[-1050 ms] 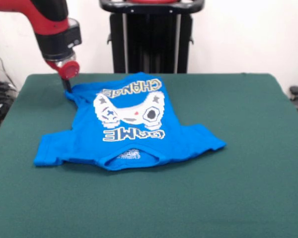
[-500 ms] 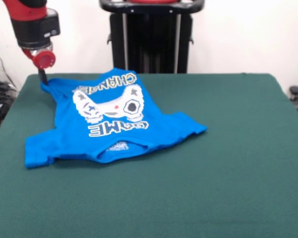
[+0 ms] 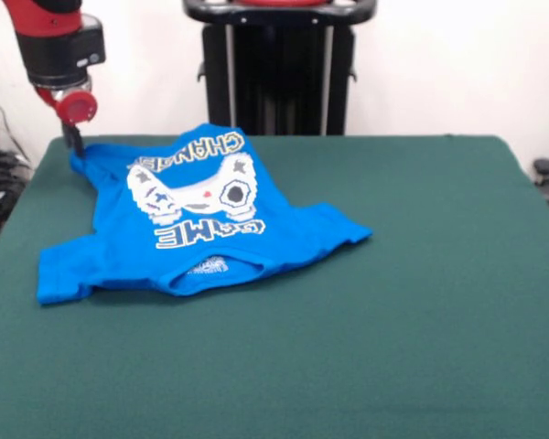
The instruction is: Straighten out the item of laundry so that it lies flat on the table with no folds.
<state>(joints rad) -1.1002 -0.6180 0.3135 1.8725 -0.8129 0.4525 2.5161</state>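
At far left, our pincer (image 3: 73, 146) grips the T-shirt's (image 3: 197, 233) hem corner; we judge the spreading underway, next laying it flat on the surface (image 3: 421, 302).

Cloth on cloth, under hard glossy casing.

The T-shirt (image 3: 201, 229) is soft matt blue knit with a flat printed design; the surface (image 3: 421, 302) wears matt green felt-like cloth; the arm (image 3: 59, 46) shows smooth, slightly shiny red and black plastic-looking shells.

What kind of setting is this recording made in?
Probably a robotics lab: a red arm with its gripper at a blue T-shirt, on a green-clothed table against a bare white wall.
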